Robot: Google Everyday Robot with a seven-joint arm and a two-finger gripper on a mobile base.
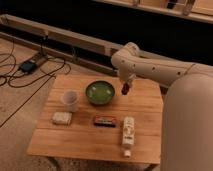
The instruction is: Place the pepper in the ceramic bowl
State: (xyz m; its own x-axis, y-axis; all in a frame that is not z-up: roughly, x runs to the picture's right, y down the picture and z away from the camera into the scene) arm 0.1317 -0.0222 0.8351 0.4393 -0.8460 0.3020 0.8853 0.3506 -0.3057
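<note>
The pepper (124, 91) is off the tabletop (147, 107), held in the closed fingers of the gripper (125, 86), which hangs just right of the bowl (99, 93), nearer the far edge than the front. The pick looks done; carrying it over the rim and letting go remains. Nothing stands between the pepper and the bowl. The cup (70, 100) stands left of the bowl, while the tin (104, 121) and bottle (128, 132) lie toward the front edge, out of the way.
</note>
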